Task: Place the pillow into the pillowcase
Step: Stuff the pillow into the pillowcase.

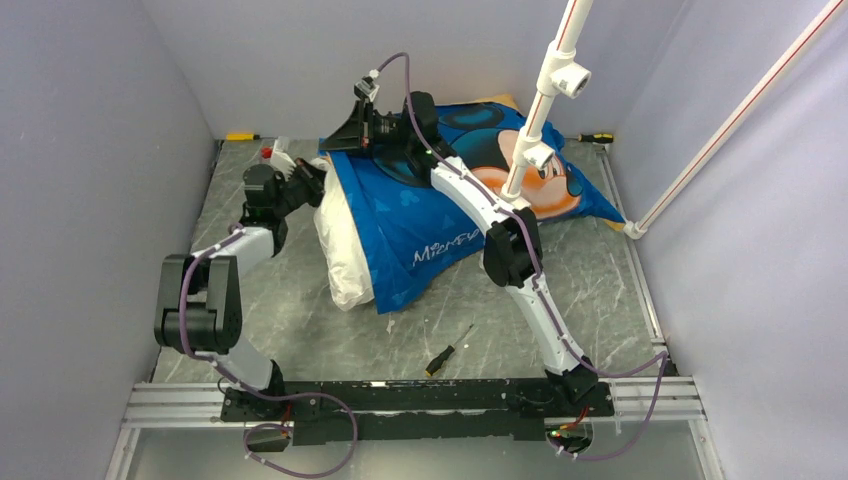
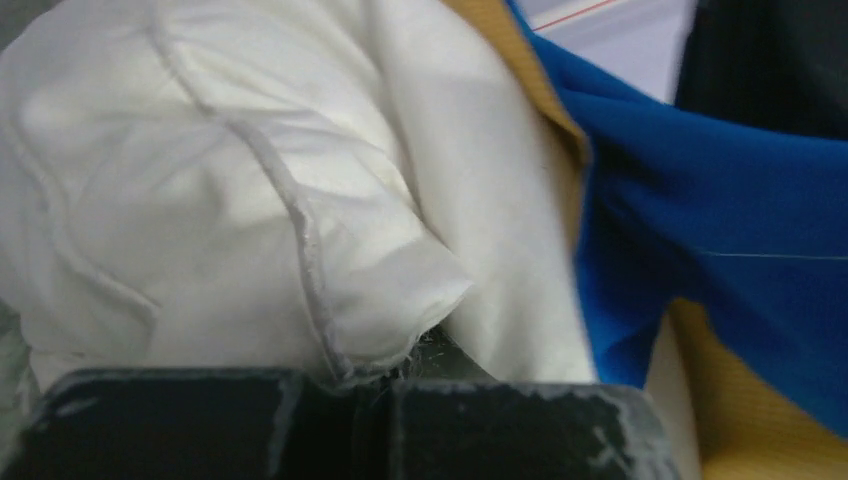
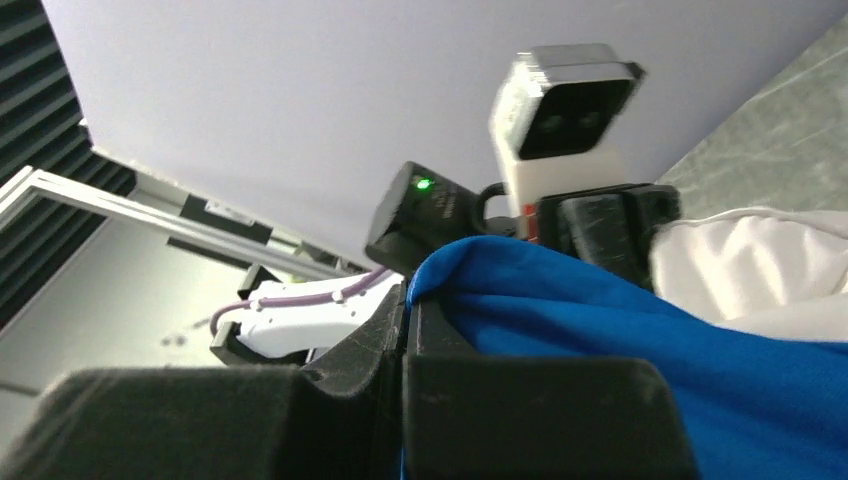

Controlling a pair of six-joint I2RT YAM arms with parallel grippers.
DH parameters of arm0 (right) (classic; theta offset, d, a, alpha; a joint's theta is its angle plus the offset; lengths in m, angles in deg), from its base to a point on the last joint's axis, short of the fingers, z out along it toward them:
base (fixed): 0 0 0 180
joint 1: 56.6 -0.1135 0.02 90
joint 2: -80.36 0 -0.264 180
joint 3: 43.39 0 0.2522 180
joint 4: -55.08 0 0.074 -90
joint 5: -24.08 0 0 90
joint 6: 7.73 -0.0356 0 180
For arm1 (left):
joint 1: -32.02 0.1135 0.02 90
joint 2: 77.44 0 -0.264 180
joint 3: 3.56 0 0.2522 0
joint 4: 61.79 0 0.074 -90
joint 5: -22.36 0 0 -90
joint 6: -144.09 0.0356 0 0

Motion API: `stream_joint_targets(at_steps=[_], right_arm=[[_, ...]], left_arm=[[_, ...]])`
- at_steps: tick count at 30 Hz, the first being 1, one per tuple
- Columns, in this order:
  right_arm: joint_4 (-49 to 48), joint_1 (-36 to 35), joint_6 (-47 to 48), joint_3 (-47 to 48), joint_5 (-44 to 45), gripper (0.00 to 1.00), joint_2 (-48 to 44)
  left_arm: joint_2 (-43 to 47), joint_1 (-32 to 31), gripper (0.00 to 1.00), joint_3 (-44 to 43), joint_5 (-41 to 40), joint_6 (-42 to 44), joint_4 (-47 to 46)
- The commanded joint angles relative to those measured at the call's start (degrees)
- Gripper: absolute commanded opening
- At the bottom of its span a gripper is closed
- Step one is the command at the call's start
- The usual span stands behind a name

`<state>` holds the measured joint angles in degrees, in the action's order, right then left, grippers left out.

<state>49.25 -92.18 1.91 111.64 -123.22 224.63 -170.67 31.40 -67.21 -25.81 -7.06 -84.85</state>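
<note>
Left of the pillowcase, clamped tight in the left gripper: a piped corner of the pillow (soft, light, squashy), part-way out of the case mouth. At the pillowcase's far rim, pinched fast in the right gripper: a fold of blue cloth. Best held by seams and hems, not by slack cloth.

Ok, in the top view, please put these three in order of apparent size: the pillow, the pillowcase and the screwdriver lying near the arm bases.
1. pillowcase: largest, spread across the middle of the table.
2. pillow: only the part outside the case shows, so it looks smaller.
3. screwdriver: clearly the smallest.
</note>
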Motion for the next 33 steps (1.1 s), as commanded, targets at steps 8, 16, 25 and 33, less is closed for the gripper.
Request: stream_joint_targets(at_steps=[8,16,25,33], right_arm=[[-13.39,-7.79,-11.68,3.45,-3.44,0.00,0.14],[-8.87,-11.29,-4.92,0.37,-4.74,0.00,-5.77],[22.66,-4.05,31.18,-15.83,12.51,0.59,-23.20],[37.77,-0.18,39.72,-6.97,25.63,0.79,-26.26]], left_arm=[[3.45,-17.40,0.00,-5.16,-9.29,13.47,-4.38],[-2.34,-21.44,0.00,-0.25,-20.01,14.67,-22.94],[12.34,-21.87,0.00,0.31,-21.66,31.04,-5.69],[20.24,-21.83,0.00,-1.70,-24.06,43.77,9.41]])
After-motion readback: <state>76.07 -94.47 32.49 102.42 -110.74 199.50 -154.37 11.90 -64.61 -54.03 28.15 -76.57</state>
